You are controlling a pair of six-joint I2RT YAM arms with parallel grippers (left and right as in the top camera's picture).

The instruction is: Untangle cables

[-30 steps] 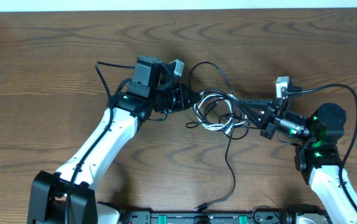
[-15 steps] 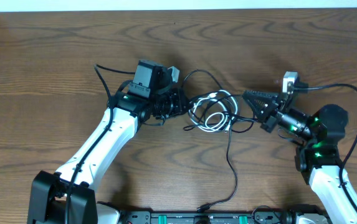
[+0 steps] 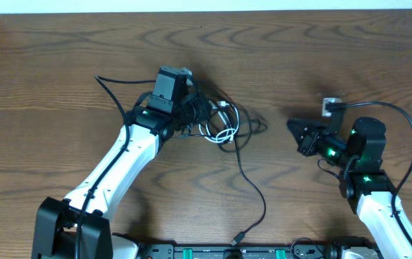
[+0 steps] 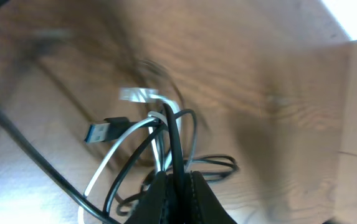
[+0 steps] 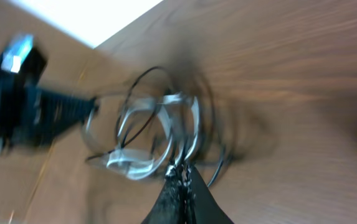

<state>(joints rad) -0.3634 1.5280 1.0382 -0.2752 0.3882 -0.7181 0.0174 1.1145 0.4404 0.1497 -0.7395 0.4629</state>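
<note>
1. Cables (image 3: 222,124) lie in loose loops on the table (image 3: 62,65) near the centre, with one black strand trailing toward the near edge.
2. Left gripper (image 4: 177,179), its arm stretched forward, is clamped on black and white strands, and a blue-tipped USB plug (image 4: 100,132) is nearby.
3. Right gripper (image 3: 293,127) points left toward the loops from well apart, fingers pressed together; the wrist view is blurred.

Overhead: even, fairly bright light; dark brown wooden table (image 3: 62,65) sharp throughout; soft shadows beside the thin black and white cables (image 3: 220,122).
Left wrist: wood heavily motion-blurred (the blue-tipped black plug (image 4: 100,131) is readable); top right corner washed out.
Right wrist: smeared throughout, cable loops ghosted; overexposed white patch upper left.
Glow: small green indicator lights (image 3: 333,152).
</note>
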